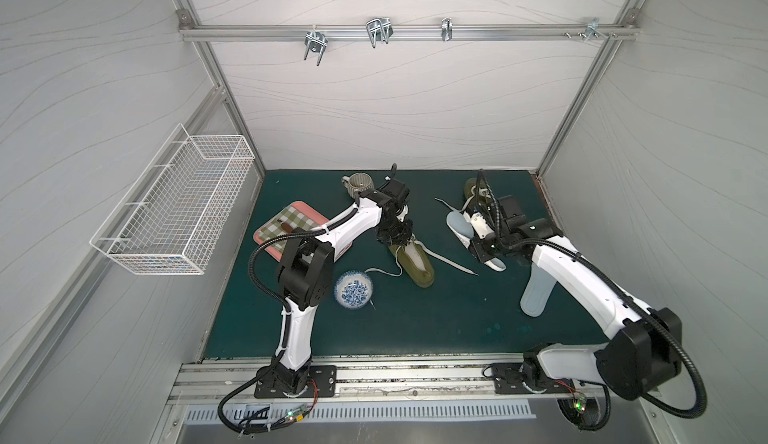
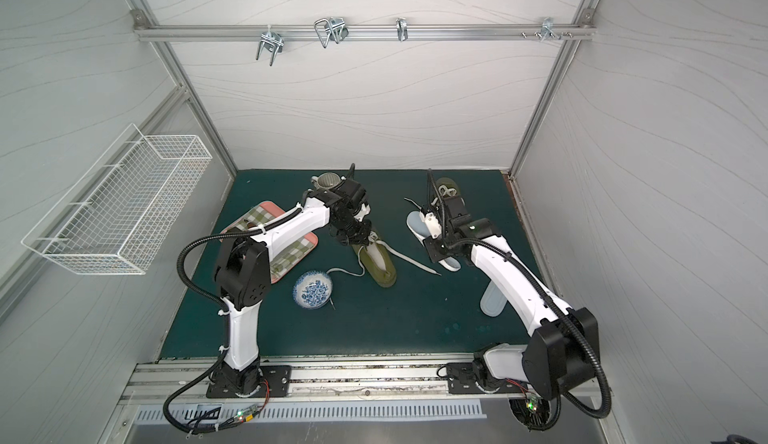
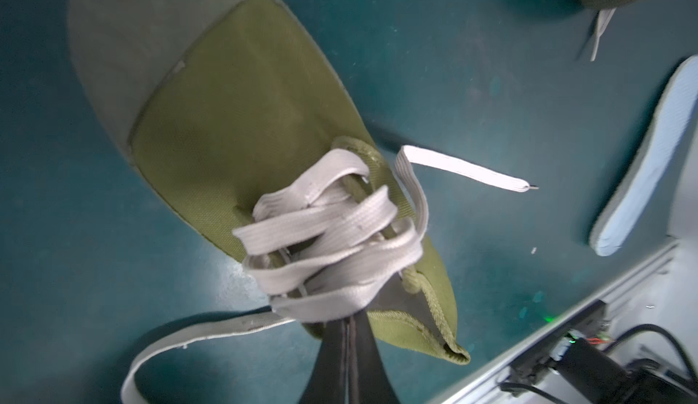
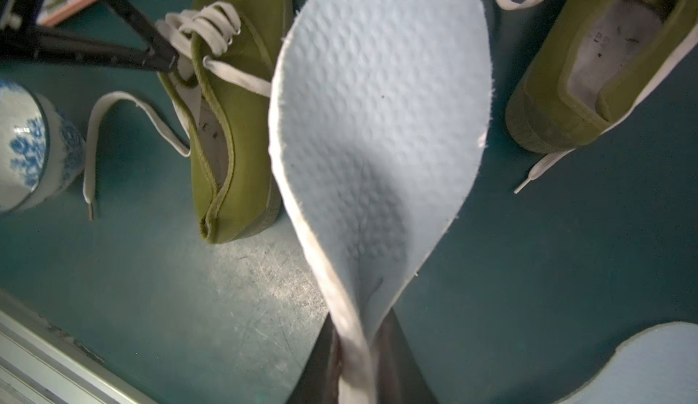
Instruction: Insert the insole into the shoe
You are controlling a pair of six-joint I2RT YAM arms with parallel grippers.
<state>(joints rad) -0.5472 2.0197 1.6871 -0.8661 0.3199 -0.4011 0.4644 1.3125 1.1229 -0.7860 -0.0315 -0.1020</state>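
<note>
Blue-white bowl (image 1: 353, 289) near olive shoe (image 1: 422, 273)

Standing here, I can't read a single word, brand or number for certain. The laced olive shoe (image 4: 245, 118) has small dark stamped marks on its pale lining, too blurred to make out. The second olive shoe (image 4: 547, 92) has similar smudged marks inside.

Pale-blue dimpled insole (image 4: 377, 118), curved and aloft, near upright olive canvas shoe (image 1: 417, 264) with loose white laces (image 3: 332, 232).
</note>
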